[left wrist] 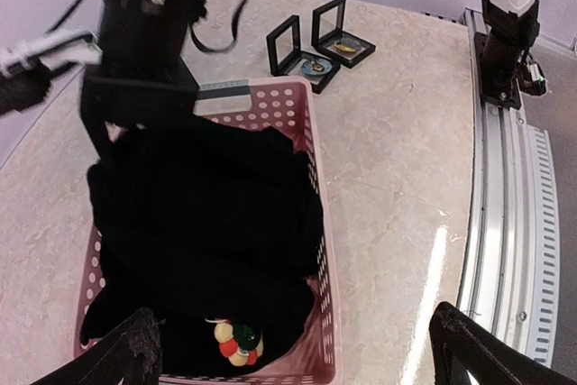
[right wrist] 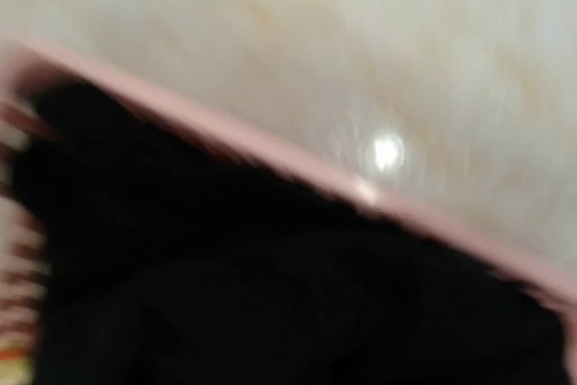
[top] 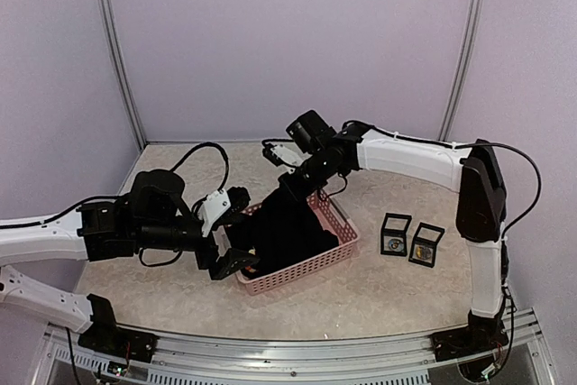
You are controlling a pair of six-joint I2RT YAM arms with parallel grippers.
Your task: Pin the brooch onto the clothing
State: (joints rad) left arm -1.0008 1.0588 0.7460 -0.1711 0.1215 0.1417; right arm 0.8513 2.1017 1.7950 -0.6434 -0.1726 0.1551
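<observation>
Shirt point(left wrist: 207, 214) bundled in basket point(left wrist: 323, 259); brooch point(left wrist: 315, 66) in case on table, well apart. My right claw point(top: 290, 188) down at shirt's far edge, grip state unclear. Left claw point(left wrist: 297, 349) spread wide at near end. Best lift slowly, both ends together, cloth off rim.

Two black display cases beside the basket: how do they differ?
Contents: the near case holds the blue-rimmed brooch, the far case a yellow-gold piece. Position: the near case sits closer to the pink basket than the far case. Both black, lids propped open.
</observation>
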